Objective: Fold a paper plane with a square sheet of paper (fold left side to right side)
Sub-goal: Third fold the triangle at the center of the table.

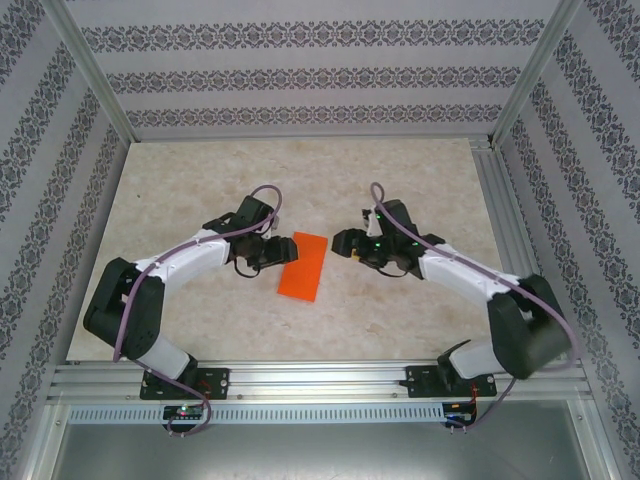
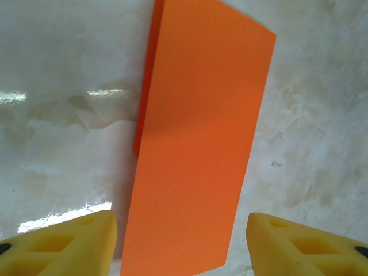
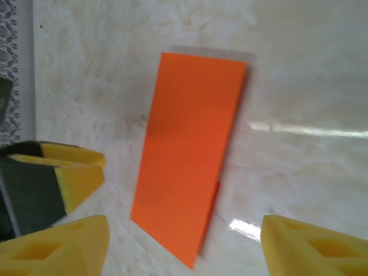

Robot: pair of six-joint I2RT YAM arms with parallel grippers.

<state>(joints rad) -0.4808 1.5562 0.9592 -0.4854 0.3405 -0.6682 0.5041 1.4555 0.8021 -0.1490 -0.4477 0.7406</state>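
Observation:
The square sheet of paper (image 1: 303,266) lies flat on the table as a narrow bright orange rectangle, folded double, between the two arms. In the left wrist view the paper (image 2: 195,144) has its lower layer peeking out along the left edge. My left gripper (image 1: 268,250) hovers at the paper's left edge, open, with its yellow fingertips (image 2: 86,241) either side of the near end and nothing held. My right gripper (image 1: 345,243) is just right of the paper (image 3: 190,155), open and empty, with the left arm's yellow finger (image 3: 75,172) in its view. No paper plane is in view.
The marble-look tabletop (image 1: 200,180) is walled by patterned panels (image 1: 300,70) at the back and sides. An aluminium rail (image 1: 320,378) with both arm bases runs along the near edge, and another rail (image 1: 495,200) runs along the right side.

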